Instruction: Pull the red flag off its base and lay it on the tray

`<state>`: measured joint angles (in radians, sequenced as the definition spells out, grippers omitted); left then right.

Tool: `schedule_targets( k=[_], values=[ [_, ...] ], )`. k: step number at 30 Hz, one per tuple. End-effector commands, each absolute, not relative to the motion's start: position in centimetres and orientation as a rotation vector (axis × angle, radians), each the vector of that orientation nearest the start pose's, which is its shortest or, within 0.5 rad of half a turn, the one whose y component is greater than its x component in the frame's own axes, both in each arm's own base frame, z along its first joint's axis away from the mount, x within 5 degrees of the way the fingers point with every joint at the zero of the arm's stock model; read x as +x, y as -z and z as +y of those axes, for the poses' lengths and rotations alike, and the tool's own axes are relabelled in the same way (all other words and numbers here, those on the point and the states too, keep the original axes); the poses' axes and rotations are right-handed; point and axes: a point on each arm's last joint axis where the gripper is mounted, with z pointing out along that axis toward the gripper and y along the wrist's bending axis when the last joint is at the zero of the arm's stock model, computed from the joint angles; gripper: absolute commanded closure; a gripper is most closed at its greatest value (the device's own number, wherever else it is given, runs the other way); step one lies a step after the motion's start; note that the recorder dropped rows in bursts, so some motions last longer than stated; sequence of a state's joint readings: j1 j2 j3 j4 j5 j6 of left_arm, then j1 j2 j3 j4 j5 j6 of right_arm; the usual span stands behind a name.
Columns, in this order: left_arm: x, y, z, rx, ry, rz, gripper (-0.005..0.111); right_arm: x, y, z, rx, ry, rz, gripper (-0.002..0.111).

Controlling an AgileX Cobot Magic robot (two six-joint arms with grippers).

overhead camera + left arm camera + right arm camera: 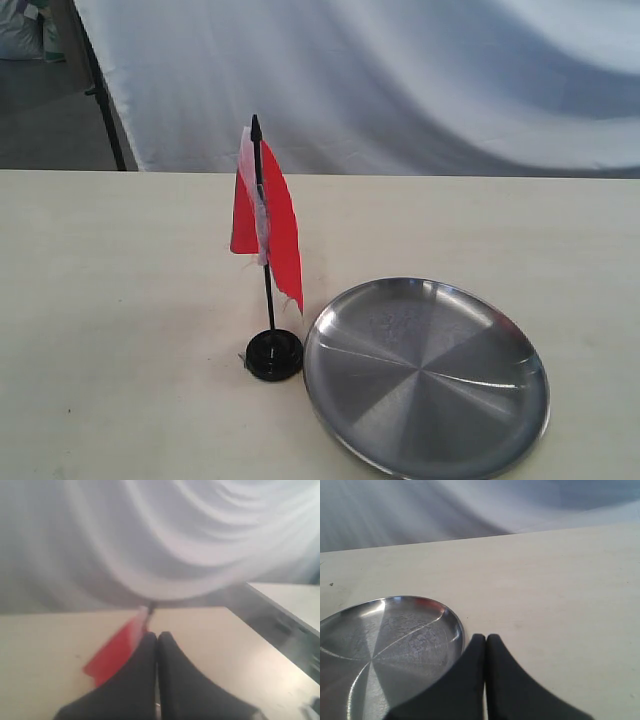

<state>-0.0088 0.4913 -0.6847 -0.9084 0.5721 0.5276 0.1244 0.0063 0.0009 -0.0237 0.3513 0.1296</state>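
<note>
The red flag (272,220) stands upright on its thin black stick, which is set in the round black base (274,354) on the pale table. Just right of the base lies the round steel tray (427,378), with nothing in it. Neither arm shows in the exterior view. In the left wrist view my left gripper (157,636) is shut on nothing, and the blurred red flag (114,650) lies beyond its fingers. My right gripper (486,638) is also shut and holds nothing; the tray (380,650) lies ahead and to the left, well away from its fingertips.
A white cloth backdrop (400,80) hangs behind the table's far edge. A dark stand leg (100,95) is at the back left. A second pale surface (295,597) shows beyond a gap in the left wrist view.
</note>
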Motion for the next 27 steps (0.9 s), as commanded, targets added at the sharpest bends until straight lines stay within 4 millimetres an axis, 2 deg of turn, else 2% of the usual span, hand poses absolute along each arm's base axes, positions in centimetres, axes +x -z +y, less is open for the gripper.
schedule_targets(
  k=[1, 5, 9, 18, 22, 27],
  values=[
    [11.7, -37.1, -5.8, 0.246, 0.826, 1.737, 0.107, 5.3, -18.2, 0.6, -0.013, -0.148, 1.835, 0.109],
    [14.4, -35.5, -5.9, 0.246, 0.826, 1.843, 0.107, 5.3, -18.2, 0.6, -0.013, -0.148, 1.835, 0.109],
    [17.2, -34.5, -5.0, 0.235, 0.659, 1.85, 0.107, 5.3, -18.2, 0.6, -0.013, -0.149, 1.833, 0.109],
    [21.5, -34.3, -4.9, 0.294, 0.541, 1.886, 0.107, 5.3, -18.2, 0.6, -0.013, -0.149, 1.833, 0.109],
    [23.7, -33.0, -6.3, 0.354, 0.446, 1.91, 0.107, 5.3, -18.2, 0.6, -0.013, -0.149, 1.833, 0.109],
    [26.1, -29.5, -10.3, 0.503, 0.372, 1.975, 0.107, 5.3, -18.2, 0.6, -0.013, -0.149, 1.833, 0.109]
  ],
)
